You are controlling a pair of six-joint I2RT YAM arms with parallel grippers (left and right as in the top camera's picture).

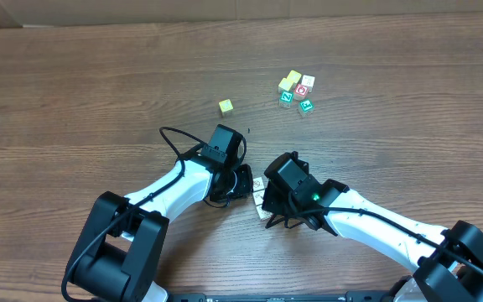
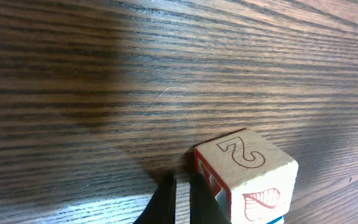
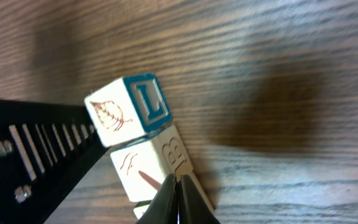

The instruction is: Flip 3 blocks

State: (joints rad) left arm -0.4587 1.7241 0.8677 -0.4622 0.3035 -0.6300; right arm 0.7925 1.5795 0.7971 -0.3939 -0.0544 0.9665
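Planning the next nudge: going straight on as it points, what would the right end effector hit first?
Probably the B block, right at the tips of the shut right end effector; the L block sits beyond it, depth unclear.

Ylw cube (image 1: 225,106), letter-cube cluster (image 1: 296,91), wood tbl (image 1: 99,84)

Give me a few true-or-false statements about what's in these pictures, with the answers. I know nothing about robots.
1. The left gripper and the right gripper are both shut. True.
2. The lone yellow cube lies between the two grippers. False: it sits well apart from both.
3. The right wrist view shows a block with a blue L. True.
4. The block beside the left gripper has a letter A on top. False: its top shows a 2.
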